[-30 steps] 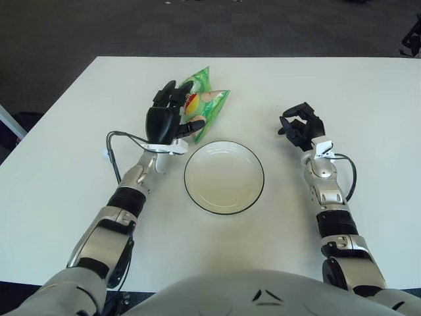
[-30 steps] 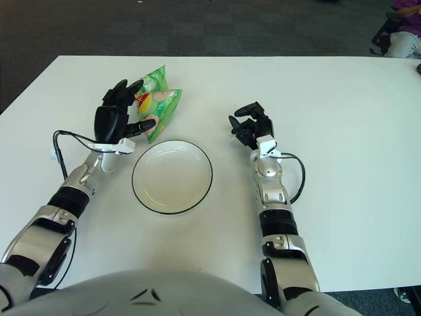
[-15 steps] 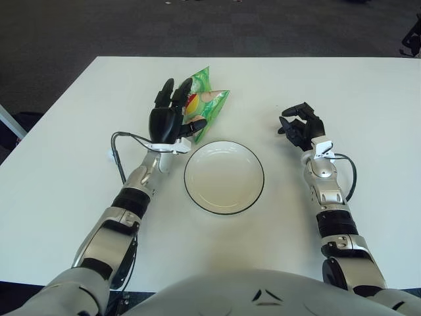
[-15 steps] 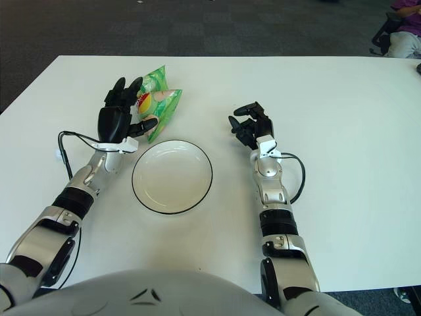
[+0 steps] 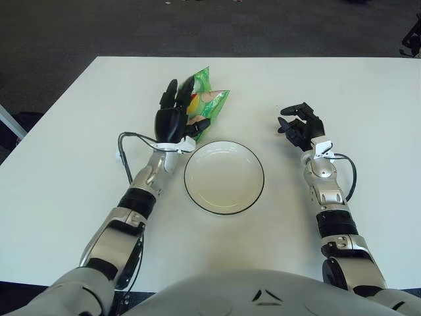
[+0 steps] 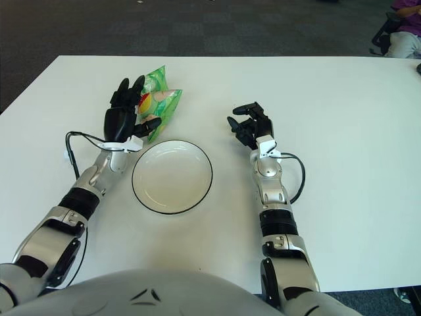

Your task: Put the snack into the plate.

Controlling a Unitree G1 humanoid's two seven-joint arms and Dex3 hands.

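White table (image 5: pixel 79 164) — left hand (image 5: pixel 175 117) spread over snack (image 5: pixel 209 100), plate (image 5: pixel 223 177) beside.

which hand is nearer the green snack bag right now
Left. The left hand is right at the snack bag, fingers spread over its left edge, just beyond the plate. The right hand sits well off to the bag's right, across the plate.
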